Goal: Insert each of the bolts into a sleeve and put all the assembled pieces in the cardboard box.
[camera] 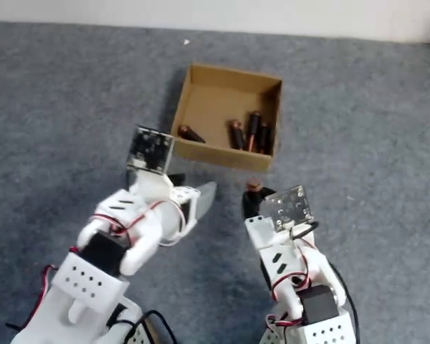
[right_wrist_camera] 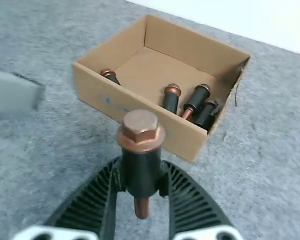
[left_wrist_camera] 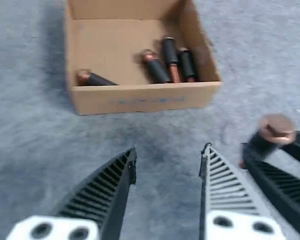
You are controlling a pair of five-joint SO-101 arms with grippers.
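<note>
Fingers (right_wrist_camera: 190,200) of the right gripper (right_wrist_camera: 140,169) are squeezing a black round sleeve (right_wrist_camera: 140,175) with a copper bolt (right_wrist_camera: 140,130) pushed through it. This piece is standing up straight, with the six-sided bolt head poking up above the fingers and the thin copper tip hanging out below. It is hanging over the soft grey carpet (camera: 358,143) in front of the box, not inside it. Just beside it, the left gripper (left_wrist_camera: 169,152) is hovering over the same carpet, and its two ribbed fingers are spreading wide apart and holding nothing. A little farther on, a square brown cardboard box (camera: 226,159) is sitting open on the carpet, near both grippers but not touching them. Four more black sleeves with copper bolts are lying on the box floor. One piece (camera: 190,133) is resting alone by the front wall on the left arm's side, and three pieces (camera: 252,133) are huddling close together on the right arm's side. Behind the box, the carpet is running on to a pale wall (camera: 308,14).
</note>
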